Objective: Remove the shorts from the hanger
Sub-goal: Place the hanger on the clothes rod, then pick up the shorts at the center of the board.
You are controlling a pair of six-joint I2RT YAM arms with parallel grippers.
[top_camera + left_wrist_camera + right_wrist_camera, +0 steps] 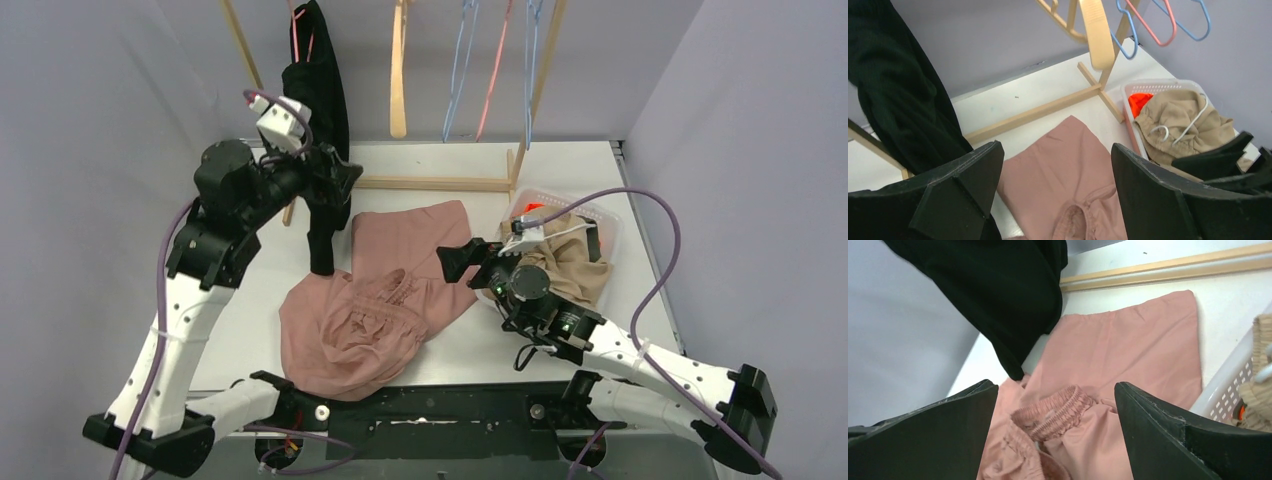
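White table [600,180] closed in by plain lavender-grey walls at left, back and right of the top view. Along the back edge, a wooden rack [430,183], with a wooden hanger [398,90] and blue and pink wire hangers [458,70] dangling at upper centre. At upper left, dark shorts [318,90] hung on a pink hanger [295,35], lower end reaching down near the pink shorts [390,290]; touching or not, cannot tell. Those pink shorts lying crumpled at centre of the table, gathered waistband toward the lower edge. At right, a white basket [1158,86] holding beige shorts [570,265] and a bit of orange cloth [530,210]. Left end effector [1055,150] spread wide, pinching nothing, raised close beside the dark shorts. Right end effector [1055,387] likewise spread, nothing in it, well above the pink shorts and just beside the basket. White surface showing at far left under the left arm, at the back right corner, and in a narrow strip along the right edge past the basket.
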